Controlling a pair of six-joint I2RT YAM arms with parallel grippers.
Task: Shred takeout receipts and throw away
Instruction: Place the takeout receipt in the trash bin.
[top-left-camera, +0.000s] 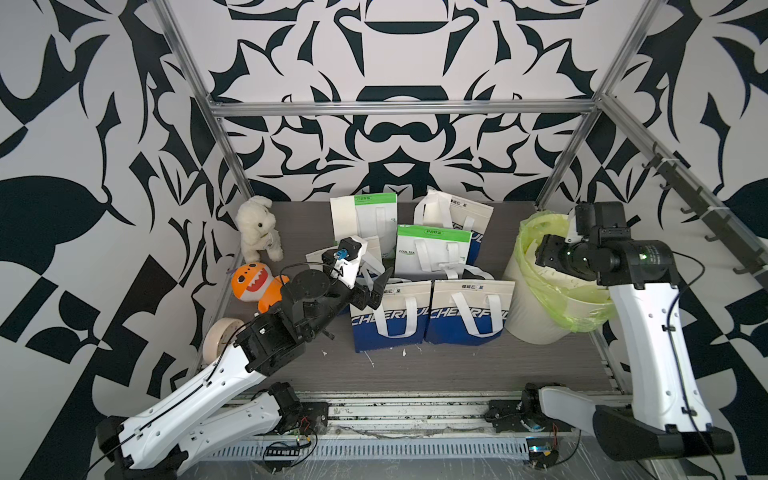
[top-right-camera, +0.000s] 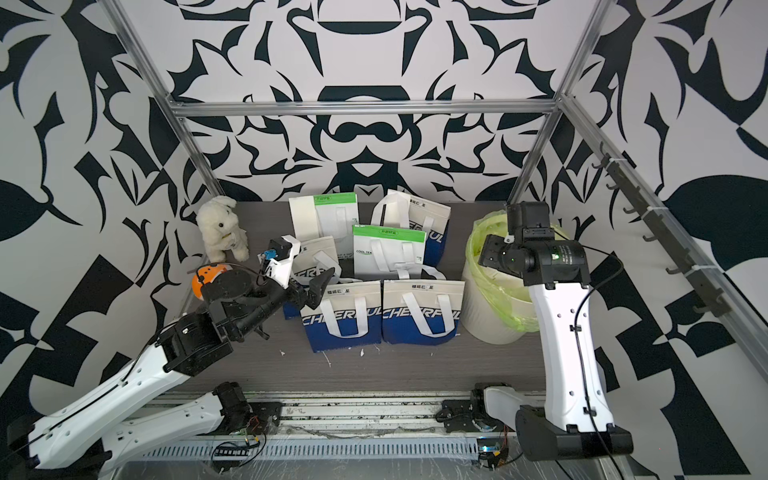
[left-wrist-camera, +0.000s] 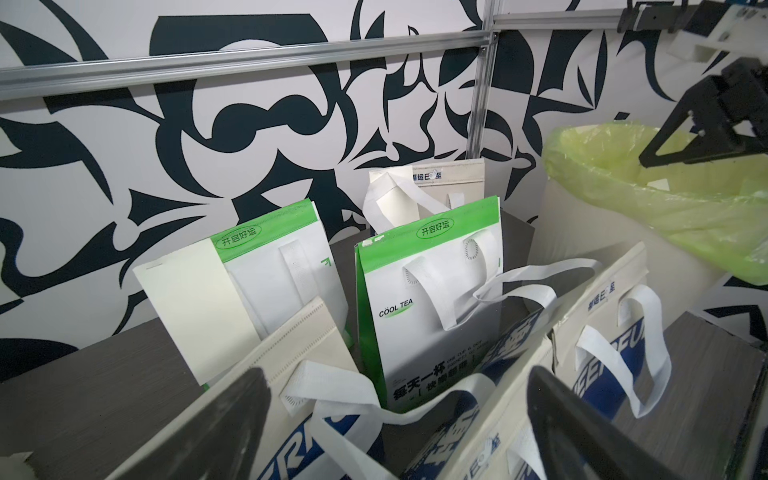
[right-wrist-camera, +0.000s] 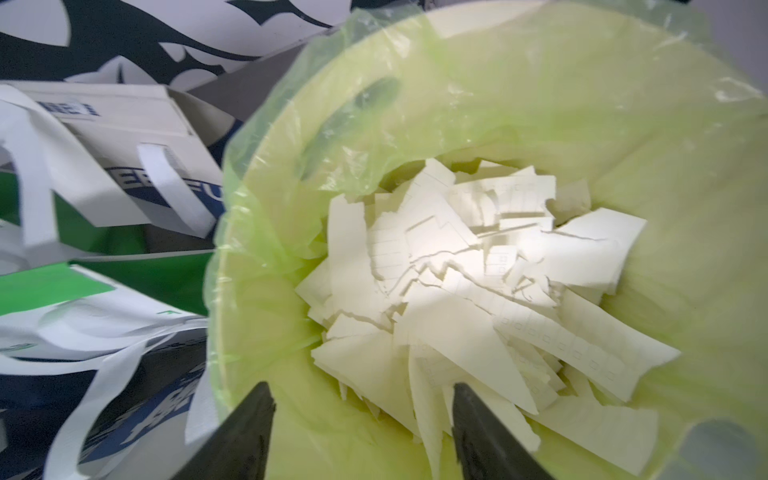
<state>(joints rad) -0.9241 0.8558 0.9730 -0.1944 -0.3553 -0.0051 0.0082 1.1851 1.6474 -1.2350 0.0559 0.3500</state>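
A whole cream takeout receipt (top-left-camera: 344, 218) (left-wrist-camera: 195, 316) lies against the green-topped bag (top-left-camera: 376, 216) at the back left. Torn receipt pieces (right-wrist-camera: 478, 270) are piled inside the bin with the yellow-green liner (top-left-camera: 540, 307) (top-right-camera: 490, 307) at the right. My right gripper (right-wrist-camera: 361, 390) hangs open over the bin's mouth, with nothing between its fingers (right-wrist-camera: 249, 432). My left gripper (top-left-camera: 380, 286) (top-right-camera: 320, 286) (left-wrist-camera: 399, 415) is wide open and empty, just above the front-left blue and cream bag (top-left-camera: 386, 320).
Several takeout bags stand mid-table, among them a "COOL TEA" bag (top-left-camera: 432, 253) and a front-right blue bag (top-left-camera: 469, 316). A white plush rabbit (top-left-camera: 257, 228), an orange toy (top-left-camera: 253, 284) and a tape roll (top-left-camera: 218, 336) sit at the left. Small paper scraps (top-left-camera: 403, 353) dot the front.
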